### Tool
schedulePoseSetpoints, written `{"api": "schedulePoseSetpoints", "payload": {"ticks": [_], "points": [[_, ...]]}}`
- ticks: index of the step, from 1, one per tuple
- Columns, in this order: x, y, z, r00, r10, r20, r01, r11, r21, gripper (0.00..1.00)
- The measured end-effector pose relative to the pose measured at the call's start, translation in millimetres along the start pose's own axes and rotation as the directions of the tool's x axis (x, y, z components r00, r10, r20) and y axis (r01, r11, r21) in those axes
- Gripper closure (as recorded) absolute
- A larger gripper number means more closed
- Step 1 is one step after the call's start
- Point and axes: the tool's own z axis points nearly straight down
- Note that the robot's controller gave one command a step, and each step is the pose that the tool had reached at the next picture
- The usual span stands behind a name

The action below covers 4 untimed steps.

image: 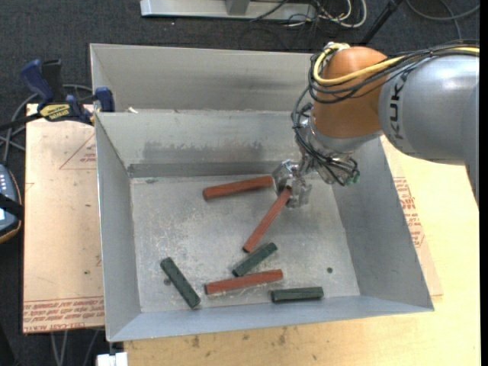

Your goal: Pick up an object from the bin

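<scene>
My gripper [293,184] hangs in the right middle of the bin, below the orange wrist cover. It is shut on the upper end of a long red-brown stick [264,223], which slants down and to the left from the fingers, its lower end near the bin floor. A second red-brown stick [238,188] lies flat just to the left of the gripper, its right end close to the fingers. A short dark green stick [255,259] lies right below the held stick's lower end.
Near the bin's front wall lie a third red-brown stick [244,282], a dark green stick [296,294] to its right and another dark green stick [180,283] at the front left. The arm comes in over the bin's right wall.
</scene>
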Motion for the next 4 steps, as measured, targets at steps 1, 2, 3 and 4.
{"api": "schedulePoseSetpoints", "payload": {"ticks": [1, 2, 3, 4], "points": [[1.2, 0.4, 1.6, 1.0, 0.001, -0.003, -0.001, 1.0, -0.002, 0.0], [-22.7, 25.3, 40.5, 0.903, -0.431, 0.001, 0.431, 0.903, -0.002, 0.0], [-23.6, 24.6, 38.3, 0.903, -0.429, 0.002, 0.429, 0.903, -0.001, 1.0], [-21.9, 24.8, 40.7, 0.903, -0.429, -0.001, 0.429, 0.903, -0.004, 0.0]]}}
